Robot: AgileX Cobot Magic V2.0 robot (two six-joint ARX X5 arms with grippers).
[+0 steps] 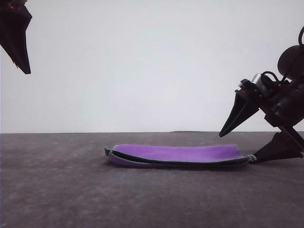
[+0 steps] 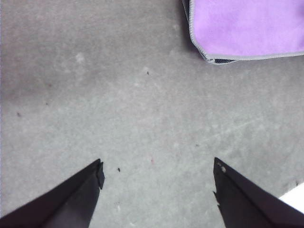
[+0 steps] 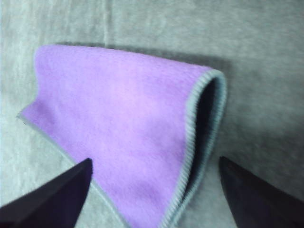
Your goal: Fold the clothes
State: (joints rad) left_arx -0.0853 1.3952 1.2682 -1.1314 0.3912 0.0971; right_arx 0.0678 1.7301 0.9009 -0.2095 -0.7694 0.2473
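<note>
- Grey, mottled bench (image 1: 57, 190) surface fills the foreground; plain white wall behind.
- Cloth (image 1: 178, 155) lies folded, purple face out, right of bench centre; pale stitched edge visible.
- Right claw (image 1: 249, 145) spread wide at the cloth's right end, gripping nothing.
- Left claw (image 2: 156, 171) raised, spread wide, empty.
- No legible markings.

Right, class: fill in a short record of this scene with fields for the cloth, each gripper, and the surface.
cloth: folded over, purple face up, dark grey inside, pale stitched edge
cloth position: lying on the table, mid-right in the front view
left gripper: open, raised, apart from the cloth
right gripper: open, low at the cloth's right end, one finger by the table
grip: neither gripper holds the cloth
</note>
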